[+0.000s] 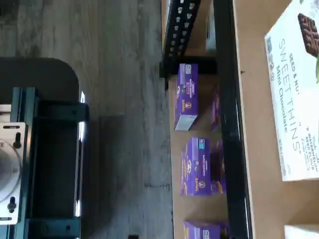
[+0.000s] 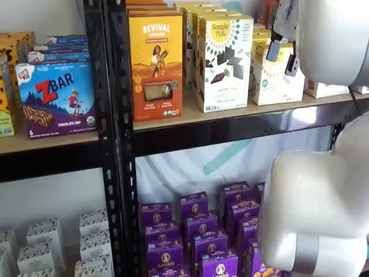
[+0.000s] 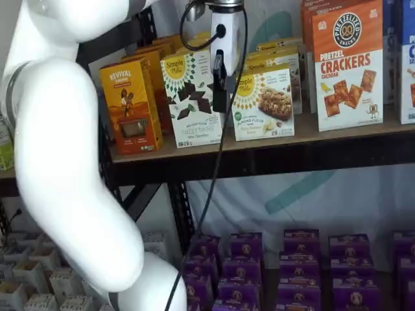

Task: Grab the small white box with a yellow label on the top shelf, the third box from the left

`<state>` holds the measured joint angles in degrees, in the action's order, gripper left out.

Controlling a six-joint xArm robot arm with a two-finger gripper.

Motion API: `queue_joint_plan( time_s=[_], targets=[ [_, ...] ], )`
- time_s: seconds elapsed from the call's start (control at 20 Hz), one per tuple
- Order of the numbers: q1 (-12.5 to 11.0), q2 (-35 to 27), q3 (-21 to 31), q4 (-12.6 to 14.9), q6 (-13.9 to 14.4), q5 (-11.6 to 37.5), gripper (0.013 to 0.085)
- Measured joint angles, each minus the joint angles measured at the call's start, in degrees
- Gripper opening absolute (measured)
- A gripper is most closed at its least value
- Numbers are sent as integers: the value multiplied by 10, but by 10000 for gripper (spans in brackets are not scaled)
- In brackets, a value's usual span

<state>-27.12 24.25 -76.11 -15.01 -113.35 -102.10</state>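
Note:
The small white box [image 3: 262, 103] stands on the top shelf [image 3: 194, 153], short and cream-white with a yellow sun logo. It shows in both shelf views and is partly covered by the arm in one [image 2: 275, 78]. The gripper [image 3: 219, 87] hangs from above in front of the shelf, level with the gap between the small white box and the taller chocolate-print carton [image 3: 191, 100]. It holds nothing. Its black fingers show with a gap between them. In the wrist view the chocolate-print carton [image 1: 294, 94] lies on the tan board behind the black beam [image 1: 230, 124].
An orange Revival carton [image 2: 154, 63] stands left of the chocolate-print carton. A Pretzel Crackers box [image 3: 347, 65] stands right of the small white box. Several purple boxes [image 2: 196, 231] sit on the lower shelf. The white arm [image 3: 65, 162] fills much of both shelf views.

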Motion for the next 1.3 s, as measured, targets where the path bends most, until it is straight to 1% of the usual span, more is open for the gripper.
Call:
queue_joint_plan(
  time_s=[0.05,0.1,0.2,0.45,0.6,0.75,0.85,1.0,1.1,1.2,1.3],
  targets=[
    [-12,-4,-5,-12,-7,-13,850],
    [-31,-6,-10,-23,-19,-27,850],
    [-56,-7,-16,-28,-41,-43,850],
    [-83,-7,-22,-31,-64,-57,850],
    [-99,-1,-17,-53,-72,-52,850],
    [-111,9,-4,-82,-74,-31,850],
    [-113,17,7,-97,-74,-9,850],
    [-105,28,23,-106,-71,37,850],
    [-95,33,32,-101,-69,69,850],
    [-78,40,44,-85,-65,109,850],
    [-63,41,49,-68,-61,132,850]
  ],
)
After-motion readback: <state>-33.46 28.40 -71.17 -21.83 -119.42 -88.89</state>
